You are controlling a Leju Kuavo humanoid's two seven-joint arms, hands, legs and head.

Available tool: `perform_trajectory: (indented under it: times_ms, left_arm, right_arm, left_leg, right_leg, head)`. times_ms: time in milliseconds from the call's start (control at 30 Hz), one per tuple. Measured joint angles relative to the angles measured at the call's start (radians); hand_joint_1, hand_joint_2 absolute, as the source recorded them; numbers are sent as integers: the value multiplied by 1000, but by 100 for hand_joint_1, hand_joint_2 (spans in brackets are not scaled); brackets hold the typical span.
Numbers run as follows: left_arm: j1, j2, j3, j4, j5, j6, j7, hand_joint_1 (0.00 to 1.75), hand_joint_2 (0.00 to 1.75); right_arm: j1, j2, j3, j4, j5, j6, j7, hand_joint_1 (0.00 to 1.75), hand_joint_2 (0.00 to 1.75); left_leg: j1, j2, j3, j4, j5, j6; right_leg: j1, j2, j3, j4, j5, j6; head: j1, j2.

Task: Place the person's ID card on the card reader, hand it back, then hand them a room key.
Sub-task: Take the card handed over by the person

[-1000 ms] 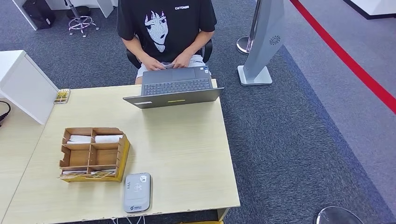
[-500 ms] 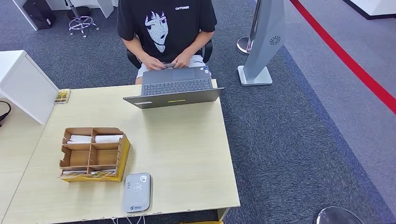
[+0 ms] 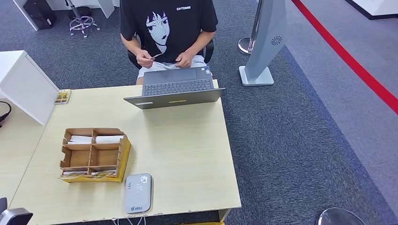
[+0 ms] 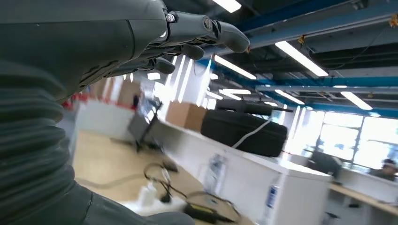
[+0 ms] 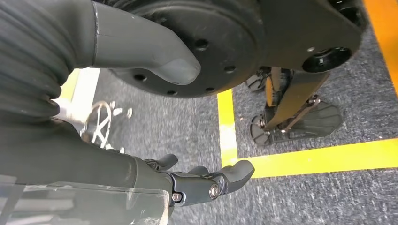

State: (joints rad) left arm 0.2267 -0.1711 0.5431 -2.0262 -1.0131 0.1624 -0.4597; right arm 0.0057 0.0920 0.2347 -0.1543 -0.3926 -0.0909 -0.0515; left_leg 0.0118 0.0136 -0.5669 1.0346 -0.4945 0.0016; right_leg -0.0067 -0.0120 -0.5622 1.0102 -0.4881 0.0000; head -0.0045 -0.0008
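Across the table, a seated person in a black T-shirt holds a small ID card [image 3: 156, 56] in one raised hand, behind the laptop. Near the table's front edge lies the grey card reader [image 3: 138, 193], with nothing on it. To its left, a wooden organiser [image 3: 123, 157] has white key cards [image 3: 108, 139] in its far compartments. My left hand [image 4: 141, 42] is lifted with its fingers apart and holds nothing; part of that arm [image 3: 11, 216] shows at the lower left corner. My right hand [image 5: 187, 183] hangs over the floor, fingers apart, holding nothing.
An open grey laptop [image 3: 174, 89] stands at the table's far edge. A white partition [image 3: 23, 84] and a small card [image 3: 62, 96] stand at the far left. A grey kiosk base [image 3: 257, 75] stands on the carpet to the right.
The person has lifted the card from behind the laptop up to chest height. My left arm has come into the lower left corner of the head view.
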Motion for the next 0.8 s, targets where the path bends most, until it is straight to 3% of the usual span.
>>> perform_trajectory:
  times_ms: [100, 233, 333, 367, 467, 667, 800]
  left_arm:
    - [-53, 114, -62, 81, -175, 30, 100, 0, 175]
    - [-136, 234, -142, 201, -212, 13, 158, 0, 175]
    - [-160, 283, -175, 248, -214, 15, 166, 0, 44]
    - [-164, 294, -183, 258, -215, 15, 169, 0, 44]
    - [-203, 314, -207, 303, -244, 12, 197, 0, 175]
    - [-453, 336, -308, 546, -428, 15, 296, 0, 175]
    - [-607, 322, -409, 703, -471, 50, 320, 0, 175]
  right_arm:
    - [-6, -3, 28, 0, 18, 4, -13, 0, 175]
    - [-22, -4, 56, 0, 28, 3, -13, 0, 175]
    - [-25, -4, 67, 0, 28, 2, -11, 0, 175]
    - [-25, -4, 70, 1, 28, 2, -11, 0, 175]
    - [-30, -4, 75, 0, 27, 2, -10, 0, 175]
    - [-72, 20, 90, -6, 41, 17, 3, 0, 175]
    - [-108, 36, 101, -12, 40, 45, 33, 0, 175]
  left_leg:
    - [0, 0, -1, 0, 1, -1]
    - [1, 1, -1, 0, 2, -1]
    - [0, 3, -1, 0, 2, -1]
    - [0, 3, -1, 0, 2, -1]
    - [0, 1, -2, 0, 3, -1]
    - [0, -2, -4, 1, 9, 0]
    - [0, -1, -6, 1, 13, 0]
  right_leg:
    - [0, 0, -1, 0, 0, -1]
    - [1, 1, -1, 1, 2, -3]
    - [0, 3, -1, 1, 3, -2]
    - [0, 3, -1, 0, 3, -2]
    - [0, 1, -2, 0, 3, -1]
    - [0, -2, -3, 0, 8, -1]
    - [0, -1, -6, 0, 13, -1]
  head:
    - [0, 0]
    - [0, 0]
    - [0, 0]
    - [0, 0]
    - [0, 0]
    - [-1, 0]
    - [-2, 0]
